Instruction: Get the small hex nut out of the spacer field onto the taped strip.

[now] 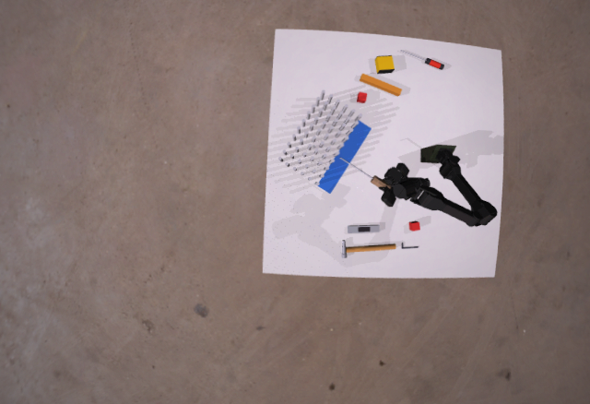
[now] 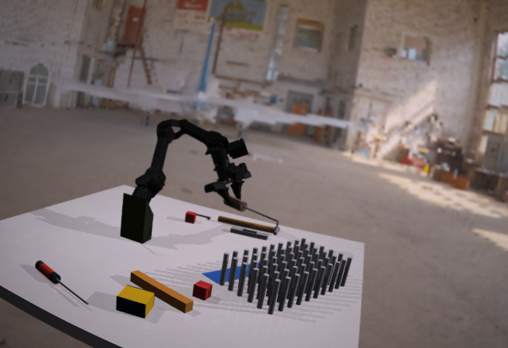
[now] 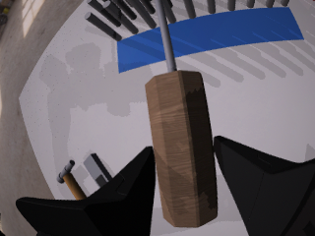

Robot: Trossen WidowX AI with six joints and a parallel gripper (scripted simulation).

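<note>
My gripper (image 3: 184, 147) (image 2: 234, 201) is shut on the wooden handle of a hook tool (image 1: 378, 182) (image 2: 237, 203) (image 3: 179, 118), held well above the table. The tool's thin metal shaft points toward the spacers, and its bent tip shows in the exterior view, hanging down. From above, the tip appears over the blue taped strip (image 1: 347, 154) (image 2: 219, 275) (image 3: 212, 39), near its spacer side. The metal spacers (image 1: 312, 127) (image 2: 301, 270) (image 3: 212, 6) stand upright in slanting rows behind the strip. The hex nut cannot be made out in any view.
On one side lie a red cube (image 1: 361, 97) (image 2: 202, 290), an orange bar (image 1: 380, 84) (image 2: 162, 291), a yellow block (image 1: 384, 64) (image 2: 135, 299) and a screwdriver (image 1: 433, 64) (image 2: 48, 272). On the other lie a grey level-like block (image 1: 352, 229), a hammer (image 1: 371, 248), another red cube (image 1: 414, 225) and a hex key (image 1: 409, 246).
</note>
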